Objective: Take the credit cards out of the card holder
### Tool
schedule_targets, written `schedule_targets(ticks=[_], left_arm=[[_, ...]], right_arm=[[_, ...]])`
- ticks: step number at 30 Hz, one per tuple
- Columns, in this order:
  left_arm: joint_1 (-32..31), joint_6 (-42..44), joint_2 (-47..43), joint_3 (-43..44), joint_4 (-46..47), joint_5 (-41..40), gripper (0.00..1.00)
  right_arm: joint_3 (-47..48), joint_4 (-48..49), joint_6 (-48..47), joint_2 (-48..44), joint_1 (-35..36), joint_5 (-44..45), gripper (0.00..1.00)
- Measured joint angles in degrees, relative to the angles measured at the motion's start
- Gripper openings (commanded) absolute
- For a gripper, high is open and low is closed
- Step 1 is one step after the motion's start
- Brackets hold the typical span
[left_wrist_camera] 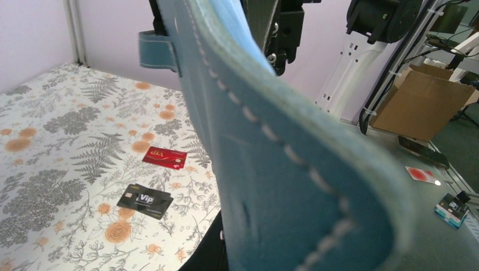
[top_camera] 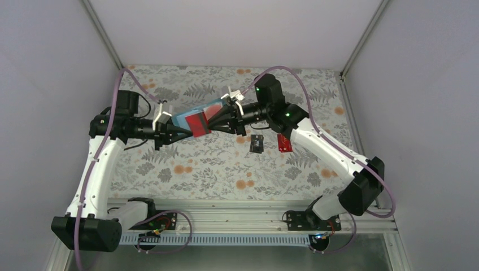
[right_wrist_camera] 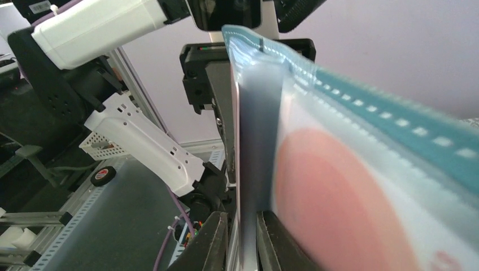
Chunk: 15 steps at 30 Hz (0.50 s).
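Note:
The teal card holder (top_camera: 195,119) hangs in the air over the cloth between my two grippers. My left gripper (top_camera: 179,133) is shut on its left end; in the left wrist view the holder (left_wrist_camera: 271,169) hides all but one dark finger (left_wrist_camera: 210,251). At the holder's right end, my right gripper (top_camera: 221,119) has its jaws closing on a thin inner leaf (right_wrist_camera: 248,169). Beside that leaf a pale card with a red disc (right_wrist_camera: 339,203) sits behind a clear pocket. Four credit cards lie on the cloth: two black ones (top_camera: 257,143) (left_wrist_camera: 144,200) and two red ones (top_camera: 284,142) (left_wrist_camera: 164,157).
The flowered cloth (top_camera: 226,169) covers the table, with white walls on three sides. The right arm's forearm (top_camera: 316,138) passes just above the red cards. Past the table edge, a cardboard box (left_wrist_camera: 421,101) and small items lie on a grey surface.

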Motion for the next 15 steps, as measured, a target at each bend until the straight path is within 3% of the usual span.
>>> schedule_targets(ticks=[5,15], left_arm=[[0.17,0.0,0.0,0.0,0.0,-0.07,0.02],[0.26,0.0,0.02,0.0,0.09,-0.2,0.03]], right_arm=[[0.0,-0.13,0.26,1.07,0.0,0.59,0.04],[-0.02,-0.46,0.37,0.76,-0.09,1.38,0.04]])
